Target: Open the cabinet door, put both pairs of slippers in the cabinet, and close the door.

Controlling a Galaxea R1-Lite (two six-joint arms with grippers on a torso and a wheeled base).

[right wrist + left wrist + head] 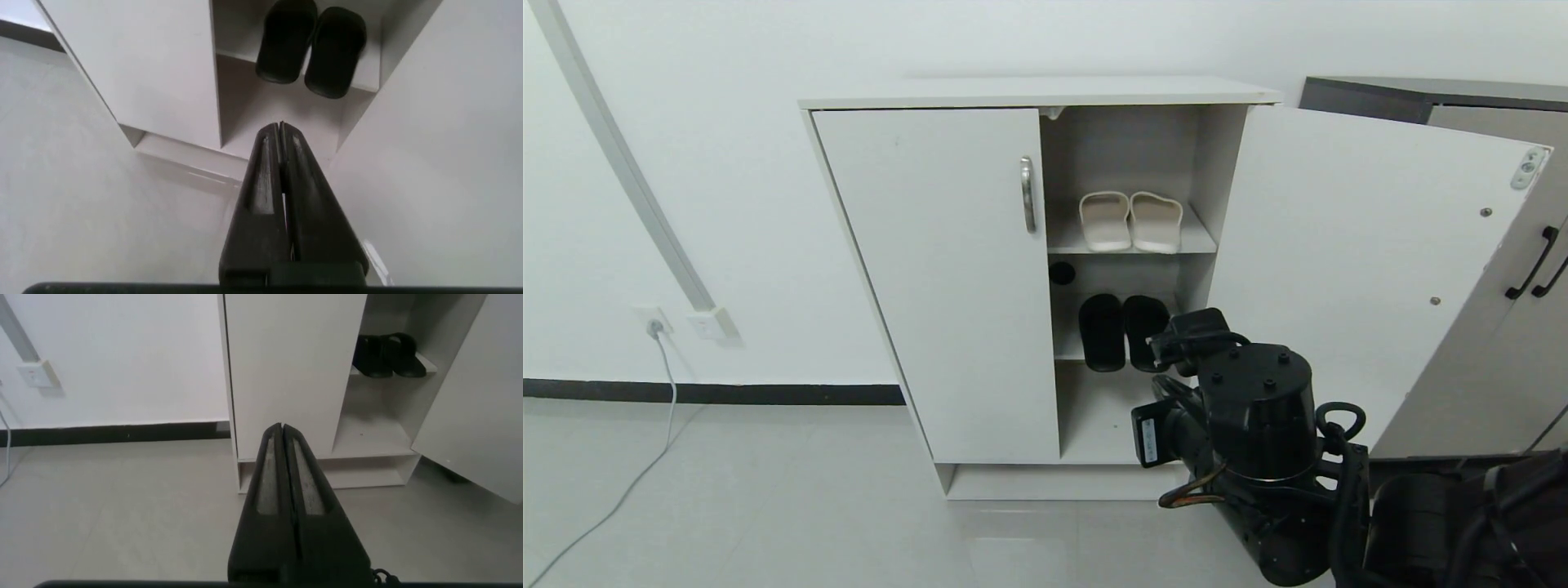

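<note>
Closest to us is the right gripper (pixel 280 131), with its jaws pressed together and holding nothing. It hangs low in front of the open side of the cabinet (pixel 1037 91), over the floor (pixel 727 506). The left gripper (pixel 280 429) also has its jaws closed and empty, and it is farther back from the cabinet.

Both pairs are already inside. The white slippers (pixel 1130 220) lie side by side on the upper shelf (pixel 1199 242), and the black slippers (pixel 1123 331) lie on the shelf below it. We judge that only the closing remains.

The right door (pixel 1347 269) stands wide open and shows us its inner face. Its handle must be on the outer face, which we cannot see. The left door (pixel 939 278) is shut, with its handle (pixel 1027 194) at its inner edge.

We expect the right door to be a stiff, flat and rather light panel that swings easily on its hinges. It needs no grip. Closed jaws can push on the inner face, best near the free edge, where the small metal plate (pixel 1527 167) sits, because there the lever is longest. The surface looks smooth, so the jaws may slide on it. The push should be gentle, or the door may slam.

The black slippers seem to reach the front edge of their shelf. They look soft and should give way if the door touches them.
</note>
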